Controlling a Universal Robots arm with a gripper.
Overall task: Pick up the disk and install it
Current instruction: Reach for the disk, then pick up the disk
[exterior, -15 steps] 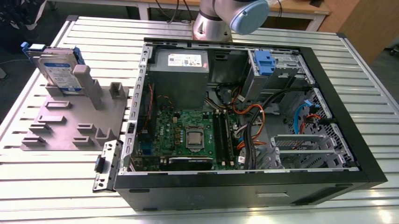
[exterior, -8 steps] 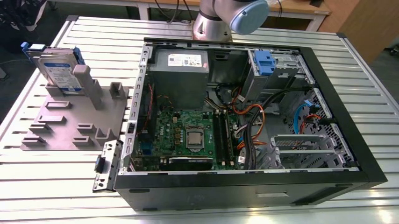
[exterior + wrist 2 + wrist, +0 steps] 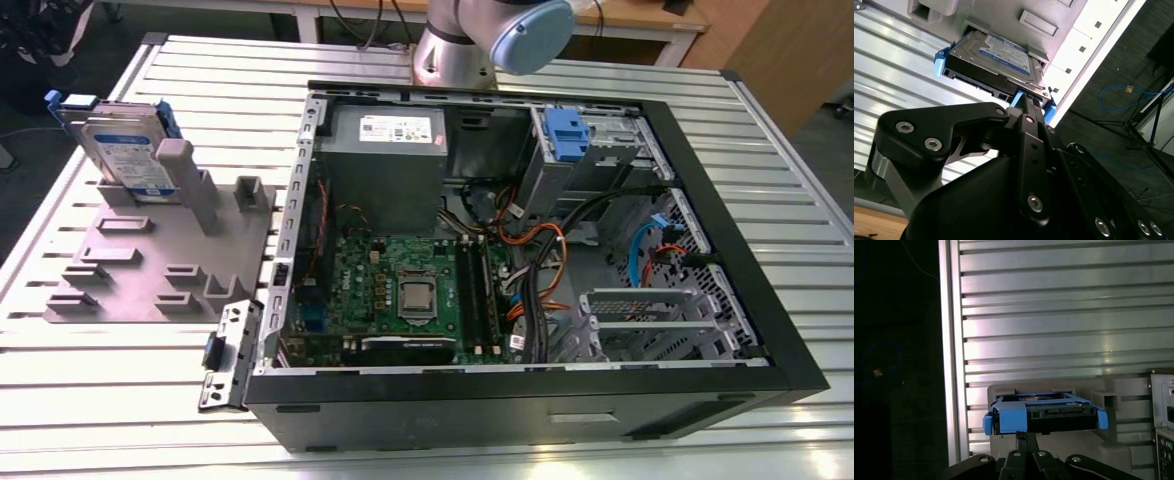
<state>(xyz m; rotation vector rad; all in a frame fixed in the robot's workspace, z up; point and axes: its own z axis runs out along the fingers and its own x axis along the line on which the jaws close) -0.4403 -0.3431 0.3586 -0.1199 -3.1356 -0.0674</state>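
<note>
In both wrist views the gripper (image 3: 1027, 101) (image 3: 1026, 436) has its fingers (image 3: 1032, 125) drawn together, with nothing seen between them. Their tips sit right at the blue end of the disk (image 3: 999, 55) (image 3: 1046, 412); contact cannot be confirmed. The disk stands on edge in a slot of the grey fixture (image 3: 160, 270), label outward. The fixture rests on the slatted aluminium table (image 3: 107, 380), to the exterior view's left of the open computer case (image 3: 534, 400).

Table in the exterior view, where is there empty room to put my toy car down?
Bare slats of the table lie between the grey plate and the near edge, and to the exterior view's right of the computer case. Crowded: inside the case, full of cables, and the plate, where the disk stands.
</note>
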